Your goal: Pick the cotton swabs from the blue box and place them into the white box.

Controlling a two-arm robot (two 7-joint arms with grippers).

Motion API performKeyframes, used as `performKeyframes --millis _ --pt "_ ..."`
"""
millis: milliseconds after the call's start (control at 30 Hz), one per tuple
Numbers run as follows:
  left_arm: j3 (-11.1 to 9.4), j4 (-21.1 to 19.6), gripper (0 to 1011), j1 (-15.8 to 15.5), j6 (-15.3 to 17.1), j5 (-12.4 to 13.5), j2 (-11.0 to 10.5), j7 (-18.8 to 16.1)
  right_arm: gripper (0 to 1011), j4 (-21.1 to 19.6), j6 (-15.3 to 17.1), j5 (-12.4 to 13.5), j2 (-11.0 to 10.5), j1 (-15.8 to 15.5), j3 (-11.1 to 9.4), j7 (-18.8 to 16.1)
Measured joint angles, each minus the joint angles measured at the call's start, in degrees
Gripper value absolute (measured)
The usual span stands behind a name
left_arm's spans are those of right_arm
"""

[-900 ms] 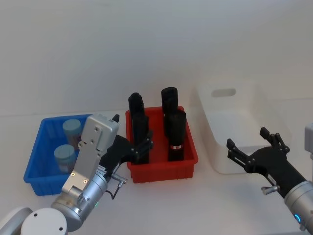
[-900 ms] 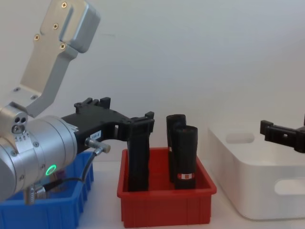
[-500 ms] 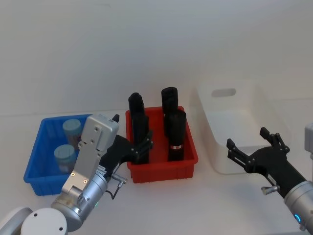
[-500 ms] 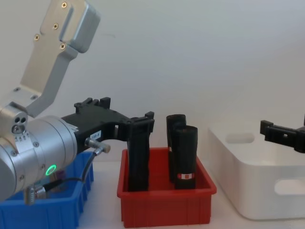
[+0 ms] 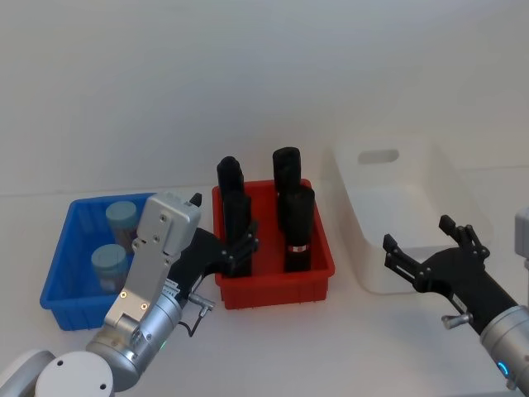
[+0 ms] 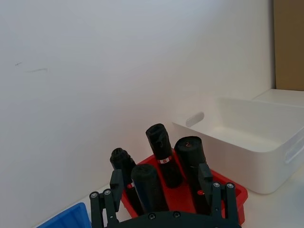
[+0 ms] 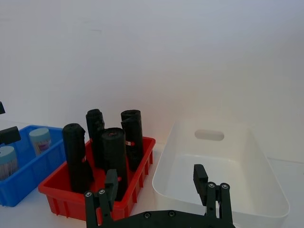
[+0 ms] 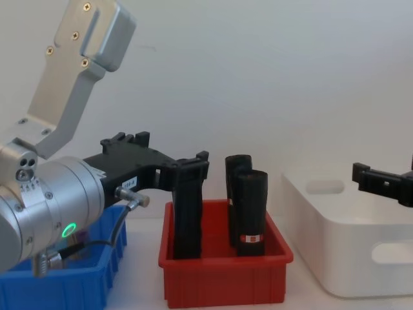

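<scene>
— At the left edge of the head view, what waits in the blue box [image 5: 54,285]?

— Two jars of cotton swabs [image 5: 108,263], upright, one behind the other and close together. Neither is lifted yet.

— And the left gripper [image 8: 164,155]?

— Low in the frame, just right of that box, with its jaws apart and empty. One finger hangs at the front left corner of the red bin [image 5: 273,289], close beside a black cylinder [image 5: 235,217].

— What could go wrong from there?

— Swinging left toward the jars, that finger may clip the black cylinder and tip it. Going down, wide jaws may catch the blue wall or shove the second jar, since the two stand so near each other. A round, smooth jar gripped off-centre may also tilt or slip out.

— Farther right?

— The white box [image 5: 347,178] sits at the right with nothing in it that I can make out. The right gripper [image 5: 418,236] hovers at its near edge, fingers spread, holding nothing. A jar carried across passes over the tall cylinders and toward that arm, so a low path or a crowded drop could mean a knock.
</scene>
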State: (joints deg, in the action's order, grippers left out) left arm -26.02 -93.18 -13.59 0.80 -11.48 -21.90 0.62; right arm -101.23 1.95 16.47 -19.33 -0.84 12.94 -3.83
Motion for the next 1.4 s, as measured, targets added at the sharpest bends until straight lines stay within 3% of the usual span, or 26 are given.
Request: performKeyframes --millis 967,1400 --pt "0.23 0.18 1004 -0.21 0.03 -0.18 0.03 0.05 1002 0.0 0.0 0.0 0.0 0.0 0.0 0.0" --pt "2.82 3.56 1004 -2.75 0.5 -3.08 -0.05 1.03 1001 0.0 0.0 0.0 0.0 0.0 0.0 0.0"
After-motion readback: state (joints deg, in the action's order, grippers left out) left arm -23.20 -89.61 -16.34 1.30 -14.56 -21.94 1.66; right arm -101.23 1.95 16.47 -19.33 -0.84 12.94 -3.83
